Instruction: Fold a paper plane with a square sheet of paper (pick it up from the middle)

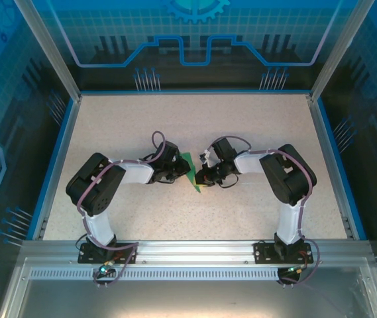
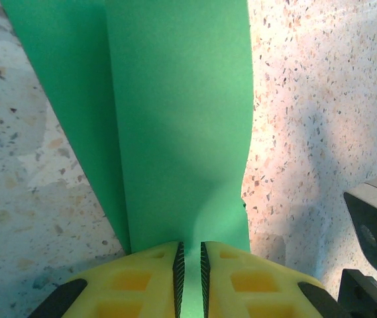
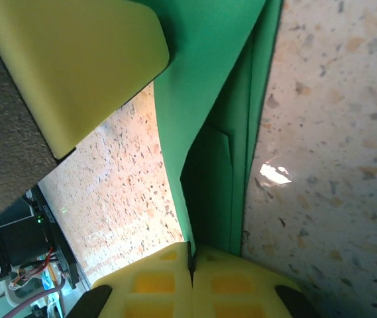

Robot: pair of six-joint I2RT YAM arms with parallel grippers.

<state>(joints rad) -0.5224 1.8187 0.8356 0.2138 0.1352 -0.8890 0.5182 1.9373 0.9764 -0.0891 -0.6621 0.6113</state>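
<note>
With the left gripper (image 2: 190, 257) jaws slightly apart over, and the right gripper (image 3: 190, 260) jaws clamped on, the part-folded sheet of paper (image 2: 175, 132) mid-table (image 1: 241, 126), creasing well probably means pressing evenly without tugging.

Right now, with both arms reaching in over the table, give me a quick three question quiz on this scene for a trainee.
1. True or false: the left claw is shut on the green paper.
2. Multiple choice: in the top view, the paper lies A) between the two claws, in the middle of the table; B) in the far left corner; C) beside the right arm's base.
3. Short answer: what colour are the fingers of the right claw?
Key: 1 false; 2 A; 3 yellow.
</note>
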